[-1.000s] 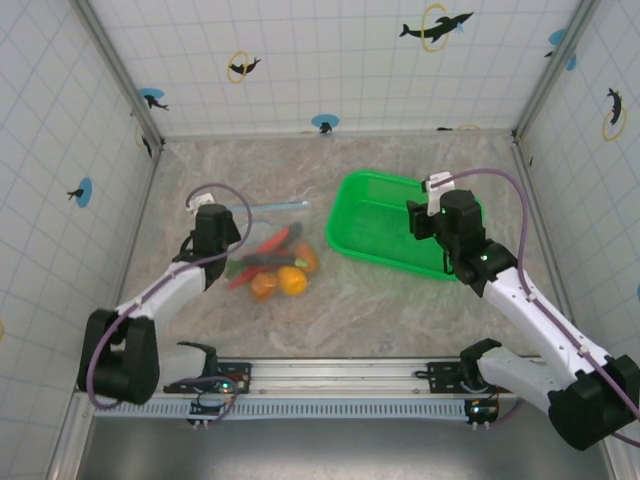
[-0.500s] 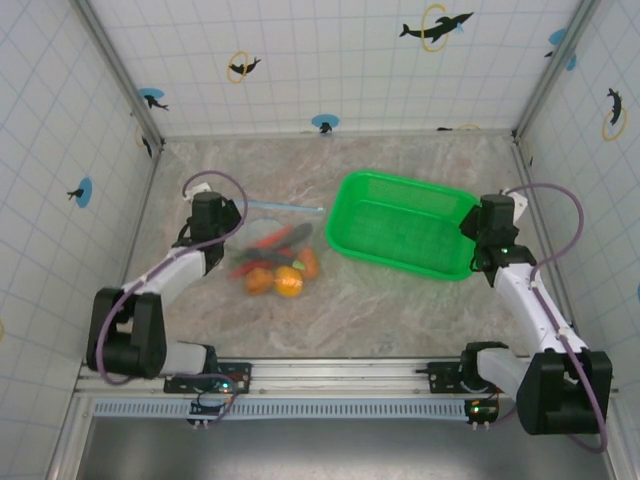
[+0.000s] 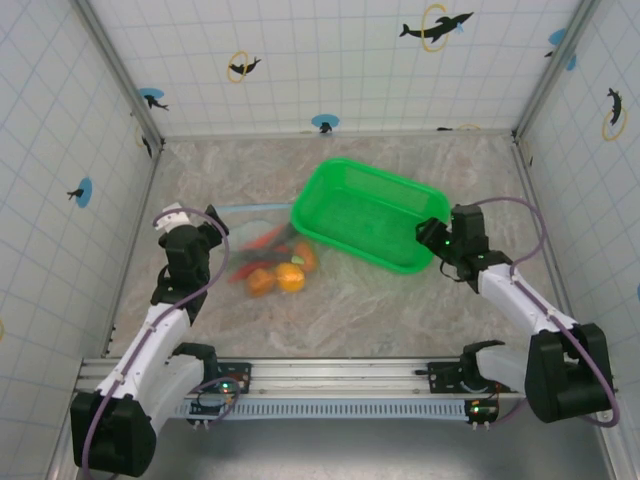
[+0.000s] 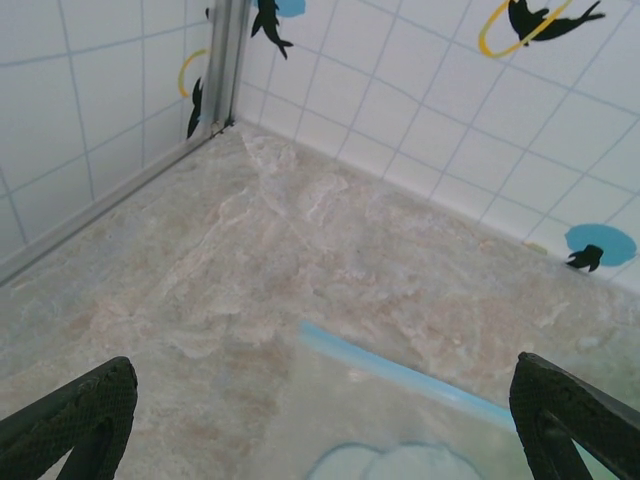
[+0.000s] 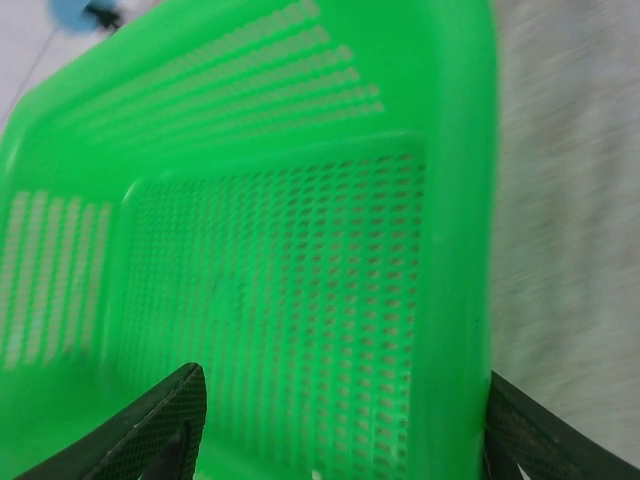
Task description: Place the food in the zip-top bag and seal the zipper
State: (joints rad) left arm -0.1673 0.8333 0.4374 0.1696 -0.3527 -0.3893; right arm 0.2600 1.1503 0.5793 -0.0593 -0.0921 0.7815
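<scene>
The zip-top bag (image 3: 268, 250) lies flat on the table left of centre with the food inside: two orange round fruits (image 3: 291, 279), a brownish-orange oval (image 3: 306, 258), a red chili (image 3: 262, 242) and darker pieces. The zipper (image 3: 252, 207) runs along the bag's far edge. My left gripper (image 3: 212, 235) hovers open just left of the bag, holding nothing. In the left wrist view the zipper (image 4: 400, 375) and clear bag (image 4: 410, 450) lie between the wide-open fingers of the left gripper (image 4: 320, 405). My right gripper (image 3: 432, 238) is at the green basket's right end.
The green mesh basket (image 3: 340, 245) sits tilted mid-table, its left end close to the bag. In the right wrist view the fingers of the right gripper (image 5: 340, 430) stand astride the basket's side wall (image 5: 455, 300), one inside, one outside. White tiled walls enclose the table.
My left gripper opened, let go of the bag edge and drew back toward the near left. The right gripper returned to the basket, which slid left toward the bag.
</scene>
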